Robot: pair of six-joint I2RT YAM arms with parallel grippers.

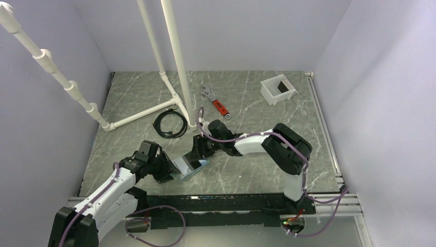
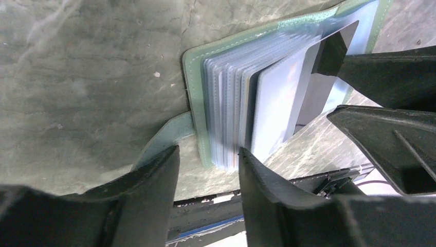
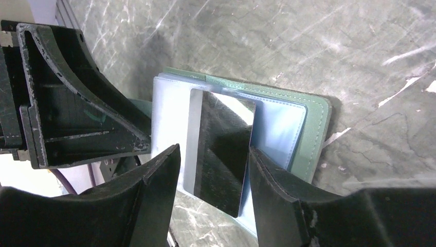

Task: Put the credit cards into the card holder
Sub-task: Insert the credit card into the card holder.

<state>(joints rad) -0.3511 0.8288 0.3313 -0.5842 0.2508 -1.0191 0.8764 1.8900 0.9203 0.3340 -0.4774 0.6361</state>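
Jaws on the right gripper [image 3: 213, 152] stand parted. We see the near end of a dark, glossy card [image 3: 221, 154] in the gap between them, with neither finger plainly touching it. On the left gripper [image 2: 208, 152] the jaws are partly apart and straddle the near edge of the card holder [image 2: 198, 82] and its fanned clear sleeves [image 2: 226, 103]. We cannot tell whether they press on it or merely flank it.

The card holder lies open on the marbled table [image 1: 257, 154], near the front edge and between the two grippers, with its green cover down and its sleeves up. From the right wrist, the cover's long side runs across the view, with a rounded corner at the far right.

The card rests on the top sleeve, its long axis in line with the reach of the right fingers. One short end points back at the right wrist and the other points away into the holder. That far end seems to sit just under a sleeve's lip (the clear plastic makes this hard to judge). A pale grey stripe runs down the card's left long edge. The card is slightly askew, its near end swung to the left.

Well apart, toward the back of the table, lie a white tub [image 1: 278, 88], a red-handled wrench [image 1: 217, 104] and a coil of black cable [image 1: 170, 124].
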